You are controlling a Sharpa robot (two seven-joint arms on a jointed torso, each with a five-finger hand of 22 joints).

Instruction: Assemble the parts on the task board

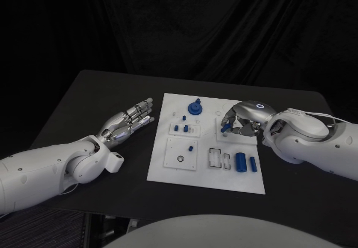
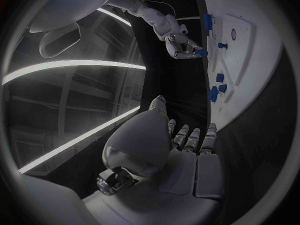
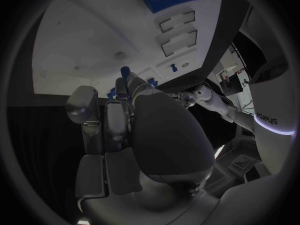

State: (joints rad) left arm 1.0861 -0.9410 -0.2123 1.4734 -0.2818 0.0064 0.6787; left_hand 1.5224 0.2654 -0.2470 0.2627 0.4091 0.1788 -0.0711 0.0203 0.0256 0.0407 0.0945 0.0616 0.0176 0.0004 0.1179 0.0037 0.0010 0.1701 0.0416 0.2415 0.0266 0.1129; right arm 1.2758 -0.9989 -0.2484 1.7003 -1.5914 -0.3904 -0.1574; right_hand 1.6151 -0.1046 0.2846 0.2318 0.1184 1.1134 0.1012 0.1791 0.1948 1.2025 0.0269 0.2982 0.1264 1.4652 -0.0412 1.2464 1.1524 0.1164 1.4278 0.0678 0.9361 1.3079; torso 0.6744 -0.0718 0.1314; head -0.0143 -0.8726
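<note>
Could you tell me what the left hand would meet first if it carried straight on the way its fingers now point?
Probably the task board. The left hand lies open beside its left edge, fingers aimed away from the robot and slightly toward the board, so it would likely reach the far left corner, near the round blue part. Depth is unclear.

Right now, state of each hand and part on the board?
left hand: open, fingers spread, on the table beside the task board
right hand: over the board, fingers pinching a small blue part
blue cylinder: lying flat on the board
blue gear: on the board, untouched
</note>
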